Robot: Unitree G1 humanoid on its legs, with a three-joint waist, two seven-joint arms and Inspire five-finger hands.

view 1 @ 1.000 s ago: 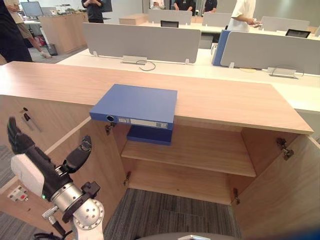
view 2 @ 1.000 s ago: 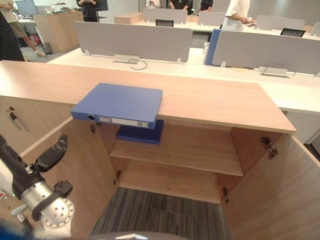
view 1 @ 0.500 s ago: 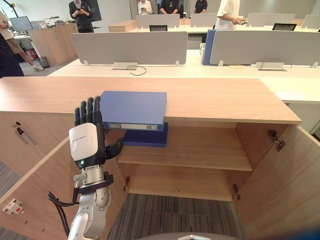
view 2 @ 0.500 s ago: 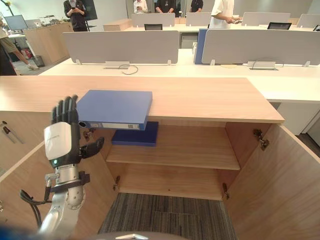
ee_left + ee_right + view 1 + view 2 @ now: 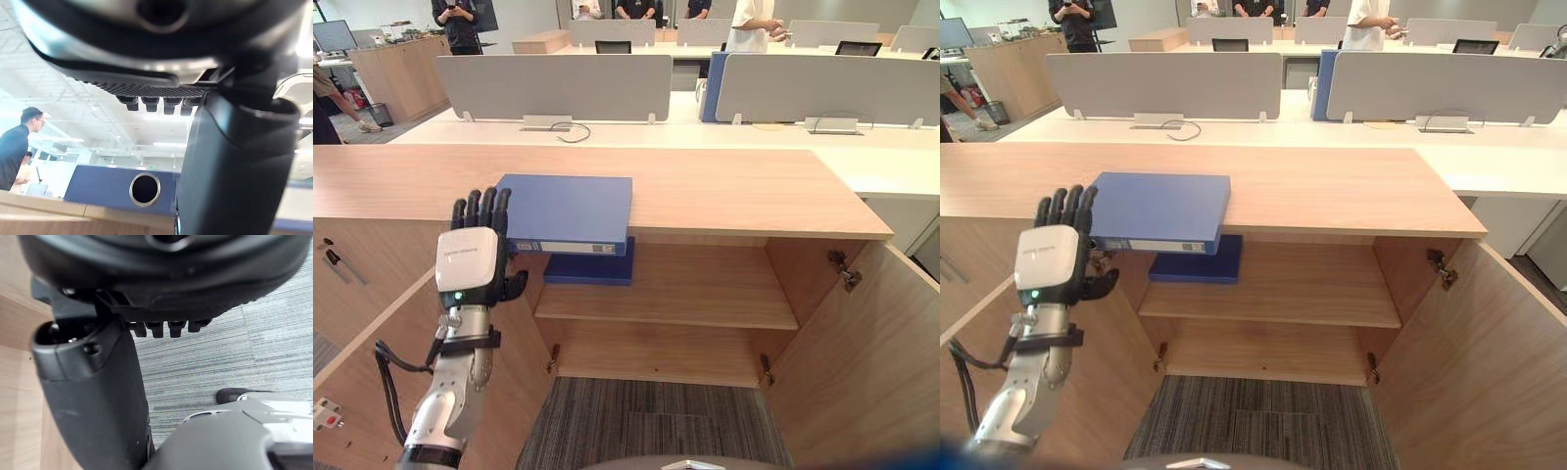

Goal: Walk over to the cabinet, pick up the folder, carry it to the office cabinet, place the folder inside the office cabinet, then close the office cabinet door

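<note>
Floor: grey striped carpet (image 5: pixel 646 421). Behind, long white desks (image 5: pixel 636 132) carry two grey divider panels (image 5: pixel 553 86); a loose black cable (image 5: pixel 570 131) lies by the left one. Dark chair backs show at the far row. Wood-fronted counter (image 5: pixel 396 67) back left. Several people (image 5: pixel 455 18) stand at the rear. Ceiling strip lights (image 5: pixel 166 144) are on, per the left wrist view.

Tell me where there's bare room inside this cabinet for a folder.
The upper shelf is bare from the shelved folder to the right wall; the lower shelf looks bare. Crowded at left: the left hand before the overhanging folder.
</note>
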